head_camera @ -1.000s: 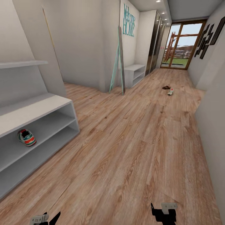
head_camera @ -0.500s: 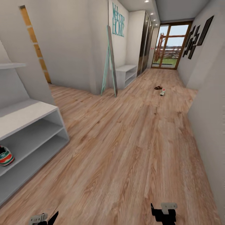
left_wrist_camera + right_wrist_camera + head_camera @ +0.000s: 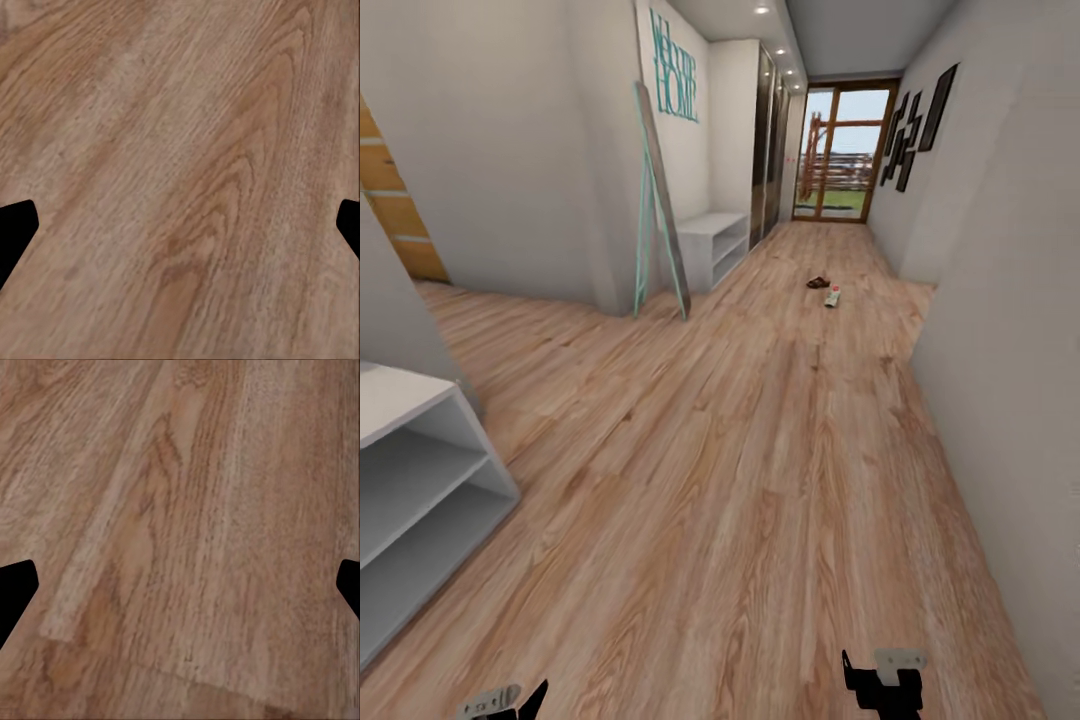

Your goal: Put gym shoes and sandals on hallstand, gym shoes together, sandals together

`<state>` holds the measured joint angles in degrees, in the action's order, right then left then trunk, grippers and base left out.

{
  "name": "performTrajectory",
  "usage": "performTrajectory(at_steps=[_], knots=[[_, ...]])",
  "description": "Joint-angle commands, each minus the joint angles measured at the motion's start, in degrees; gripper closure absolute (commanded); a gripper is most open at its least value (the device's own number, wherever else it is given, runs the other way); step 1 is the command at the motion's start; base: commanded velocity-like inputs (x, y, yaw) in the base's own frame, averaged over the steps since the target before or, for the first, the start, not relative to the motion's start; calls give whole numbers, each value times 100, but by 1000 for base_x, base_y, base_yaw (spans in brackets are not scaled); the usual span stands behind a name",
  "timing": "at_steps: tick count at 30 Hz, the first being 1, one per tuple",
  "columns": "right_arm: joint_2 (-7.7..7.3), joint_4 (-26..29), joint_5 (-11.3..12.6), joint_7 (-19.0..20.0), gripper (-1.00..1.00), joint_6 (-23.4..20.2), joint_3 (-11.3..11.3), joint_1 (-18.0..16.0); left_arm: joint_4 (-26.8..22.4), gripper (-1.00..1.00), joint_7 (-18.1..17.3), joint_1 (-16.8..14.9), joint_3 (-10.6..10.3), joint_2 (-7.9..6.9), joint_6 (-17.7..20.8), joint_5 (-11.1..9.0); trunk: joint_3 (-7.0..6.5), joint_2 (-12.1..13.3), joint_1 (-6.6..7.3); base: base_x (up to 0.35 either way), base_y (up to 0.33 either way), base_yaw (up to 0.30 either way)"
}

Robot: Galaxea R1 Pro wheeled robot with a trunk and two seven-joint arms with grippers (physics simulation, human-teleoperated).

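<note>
Far down the corridor floor (image 3: pixel 760 480) lie a dark-brown sandal (image 3: pixel 818 283) and, just beside it, a white gym shoe (image 3: pixel 832 297); both are small at this distance. One end of the pale hallstand (image 3: pixel 430 470) shows at the left edge, and the visible parts of its two shelf tiers are bare. My left gripper (image 3: pixel 510 700) and right gripper (image 3: pixel 880 682) hang low at the near edge of the head view, far from the shoes. In the wrist views the left gripper (image 3: pixel 180 232) and right gripper (image 3: pixel 180 592) are open over bare planks, holding nothing.
A smaller white two-tier bench (image 3: pixel 715 245) stands by the left wall, with a tall leaning mirror (image 3: pixel 660 210) before it. A glass door (image 3: pixel 840 165) closes the far end. A wall corner (image 3: pixel 960 330) juts in on the right, narrowing the passage.
The head view has swung to the right: the hallstand slid to the left edge and the gym shoe on its shelf left the picture. Both grippers keep their place.
</note>
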<state>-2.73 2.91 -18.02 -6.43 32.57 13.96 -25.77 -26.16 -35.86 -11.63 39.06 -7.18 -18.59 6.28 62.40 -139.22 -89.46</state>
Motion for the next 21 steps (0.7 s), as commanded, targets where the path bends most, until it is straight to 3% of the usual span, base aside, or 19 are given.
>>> performTrajectory(at_steps=[1,12,21], knots=[[1,-9,-61,-34,-100,14,28,-4,15,-100,-28,-6,45,27,-60,62,0,-2,-2,338,0,-289],[1,-9,-61,-34,-100,13,28,-5,39,-100,46,-6,70,64,-183,56,-52,-2,-2,338,0,-282],[1,-9,-61,-40,-100,13,28,-2,39,-100,483,-6,59,66,-197,62,-101,-2,-2,338,0,-226]])
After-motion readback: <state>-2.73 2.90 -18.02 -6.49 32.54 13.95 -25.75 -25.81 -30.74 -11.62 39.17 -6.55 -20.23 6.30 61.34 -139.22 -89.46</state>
